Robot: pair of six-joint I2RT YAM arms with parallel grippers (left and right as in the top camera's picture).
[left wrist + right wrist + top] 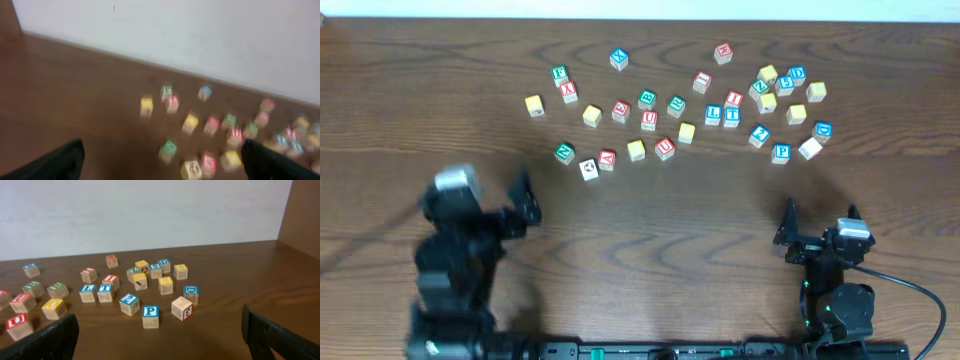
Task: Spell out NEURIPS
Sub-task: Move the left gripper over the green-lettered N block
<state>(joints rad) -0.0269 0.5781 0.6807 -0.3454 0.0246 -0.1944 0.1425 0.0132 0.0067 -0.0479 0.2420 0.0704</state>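
I find left gripper (161, 148) and right gripper (821, 214) empty, jaws wide. P cube (150, 316) judged light, rigid, smooth wood; pinch opposite flat sides.

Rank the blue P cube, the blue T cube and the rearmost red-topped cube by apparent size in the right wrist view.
1. blue P cube
2. blue T cube
3. rearmost red-topped cube
Nearness to the camera likely explains the differences; their real sizes look alike.
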